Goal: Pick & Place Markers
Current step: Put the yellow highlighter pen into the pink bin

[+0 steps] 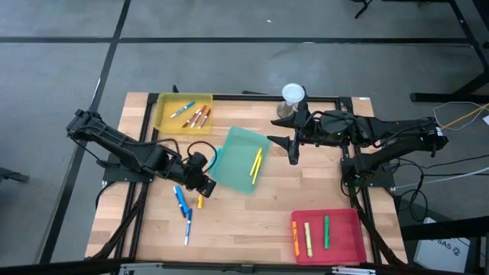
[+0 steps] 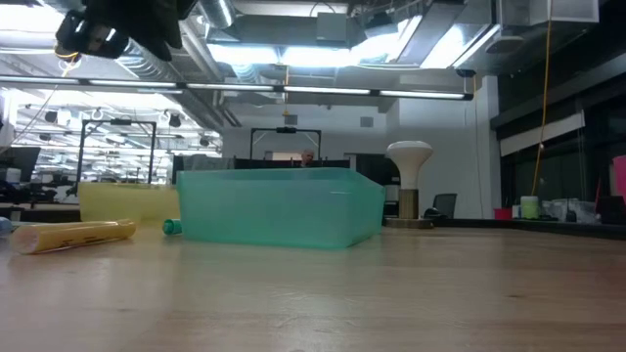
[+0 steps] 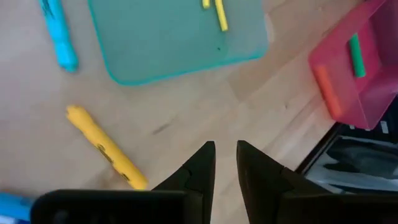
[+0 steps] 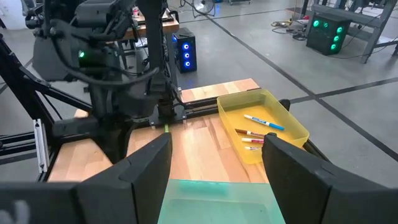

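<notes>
Overhead, the left gripper (image 1: 205, 186) sits over the wooden table (image 1: 252, 218) at the left edge of the green tray (image 1: 238, 160), its fingers (image 3: 199, 171) nearly together with a narrow gap and nothing between them. A yellow marker (image 1: 201, 202) lies on the wood just at 6 o'clock from this gripper, apart from the fingers; one blue marker lies at about 7 o'clock, and a thinner blue-tipped marker (image 1: 187, 229) lies farther out the same way. The yellow tray (image 1: 163, 114), at 11 o'clock from the table's centre, holds one blue marker and several orange-red ones (image 1: 197, 116). The green tray at centre holds two yellow markers (image 1: 256, 165). The right gripper (image 1: 293, 153) hovers at 2 o'clock from the green tray, fingers spread wide and empty. The red tray (image 1: 348, 241), at 5 o'clock, holds an orange marker (image 1: 296, 238), a yellow marker (image 1: 309, 238) and a green marker (image 1: 326, 231) side by side.
</notes>
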